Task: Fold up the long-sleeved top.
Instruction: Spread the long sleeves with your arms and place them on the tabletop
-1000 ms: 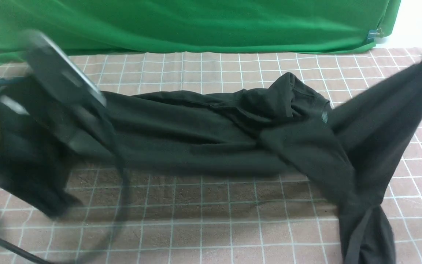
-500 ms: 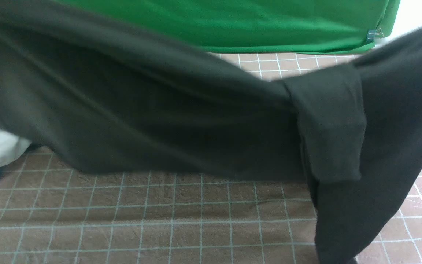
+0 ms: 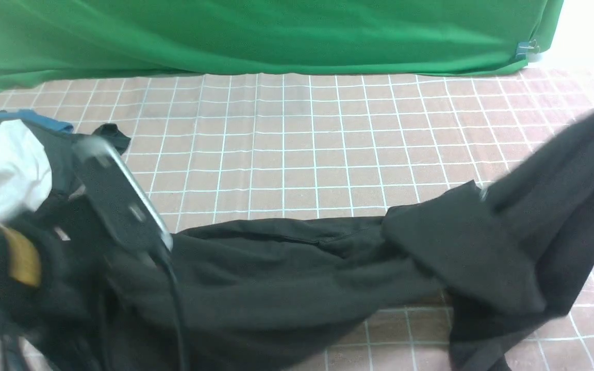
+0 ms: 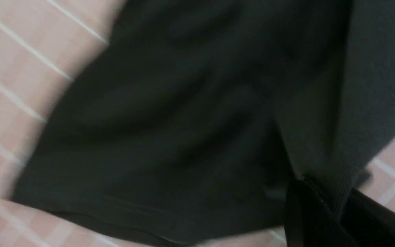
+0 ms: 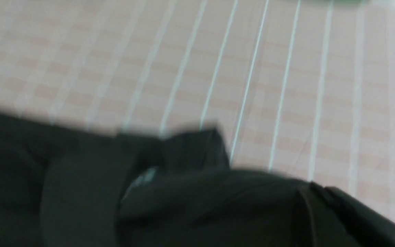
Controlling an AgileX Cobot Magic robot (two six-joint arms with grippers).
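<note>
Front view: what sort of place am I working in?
Probably a staged recording setup, not a home: a green backdrop cloth hangs behind, a grid-lined pink cloth lies under the long-sleeved top, and a white garment waits at the left.

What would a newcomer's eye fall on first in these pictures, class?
The long-sleeved top, black and rumpled, stretches across the near part of the checked cloth, its right end rising off it. Behind hangs a bright green backdrop; a white garment sits bunched at the far left.

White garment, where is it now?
In the front view, the white garment lies at the far left, bunched against a dark blue-edged garment, beside the left arm.
</note>
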